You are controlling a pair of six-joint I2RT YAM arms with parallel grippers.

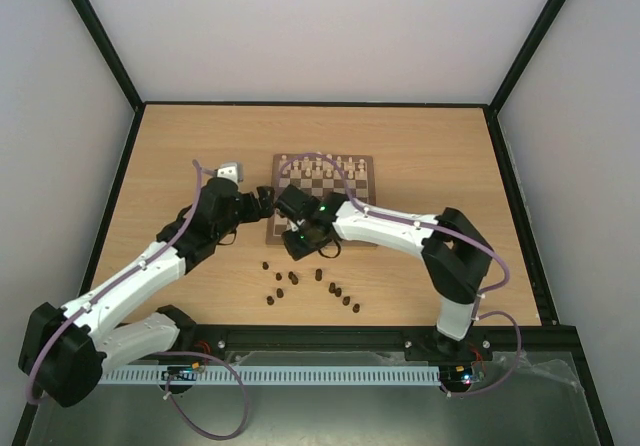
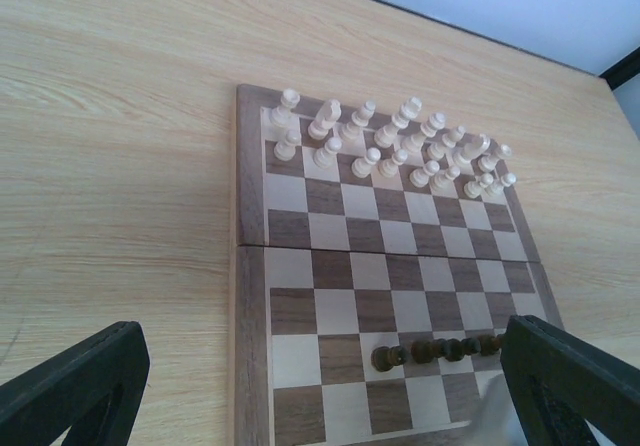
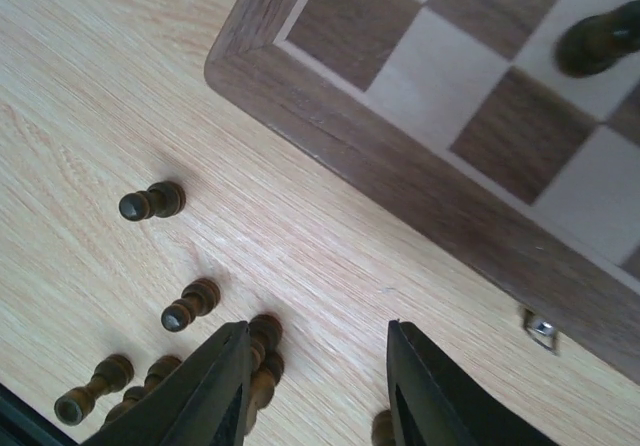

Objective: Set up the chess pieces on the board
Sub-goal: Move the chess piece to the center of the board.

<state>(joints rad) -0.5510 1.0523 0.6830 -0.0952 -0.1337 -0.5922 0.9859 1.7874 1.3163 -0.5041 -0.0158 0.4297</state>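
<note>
The board [image 1: 352, 198] lies mid-table. Cream chess pieces [image 1: 325, 166] fill its two far rows, which also show in the left wrist view [image 2: 400, 146]. A short row of dark pieces [image 2: 440, 351] stands near the board's near edge. Several dark pieces [image 1: 312, 284] stand loose on the table in front of the board. My left gripper [image 1: 265, 204] hovers at the board's left side, open and empty, its fingers [image 2: 80, 386] wide apart. My right gripper [image 3: 315, 366] is open and empty, low over the table by the board's near corner [image 3: 330, 106], with standing dark pieces [image 3: 262, 351] beside its left finger.
More dark pieces [image 3: 150, 203] stand left of the right gripper, and one stands on the board [image 3: 600, 41]. A metal clasp [image 3: 541, 328] sits on the board's edge. A black frame [image 1: 120, 166] borders the tabletop, with walls behind it.
</note>
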